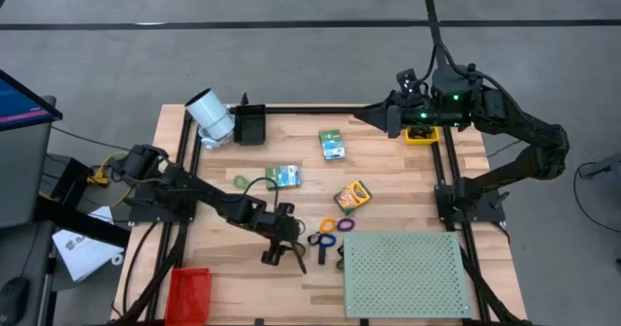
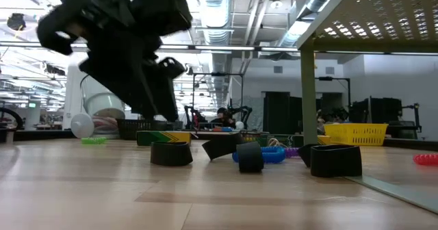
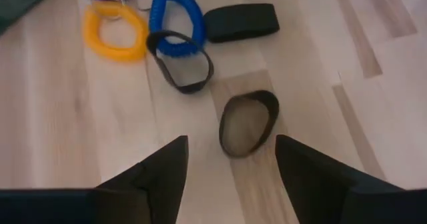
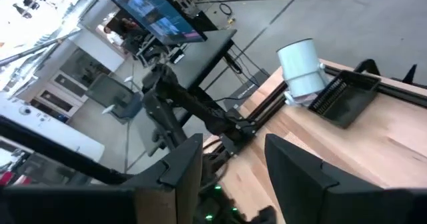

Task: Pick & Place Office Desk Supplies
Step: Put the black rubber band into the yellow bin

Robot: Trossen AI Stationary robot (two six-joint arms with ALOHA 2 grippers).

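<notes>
My left gripper [image 1: 282, 255] hangs over the near middle of the table [image 1: 388, 176], fingers [image 3: 160, 171] spread apart and holding nothing. Directly ahead of them a black band [image 3: 248, 123] lies flat on the wood, apart from both fingers. Just beyond it lies a second black band [image 3: 180, 63], overlapping a blue ring [image 3: 177, 19]; beside that are a yellow ring [image 3: 115, 31] and a flat black clip [image 3: 241, 21]. A purple ring [image 1: 347, 225] lies at the far edge of this group.

From above, the group sits just beside the perforated board [image 1: 406, 273]. The crayon box [image 1: 352, 197] lies farther in, a green box [image 1: 283, 177] near the table's centre with a green ring [image 1: 241, 181] beside it, and another green box [image 1: 333, 144] toward the far edge.

My right gripper [image 1: 374, 116] is held high over the far right corner, near a yellow bin [image 1: 421, 136]. Its fingers [image 4: 297, 167] stand parted and empty.

A white cylinder [image 1: 210, 116] and black tray [image 1: 250, 123] are at the far left; a red bin [image 1: 188, 293] is at the near left.
</notes>
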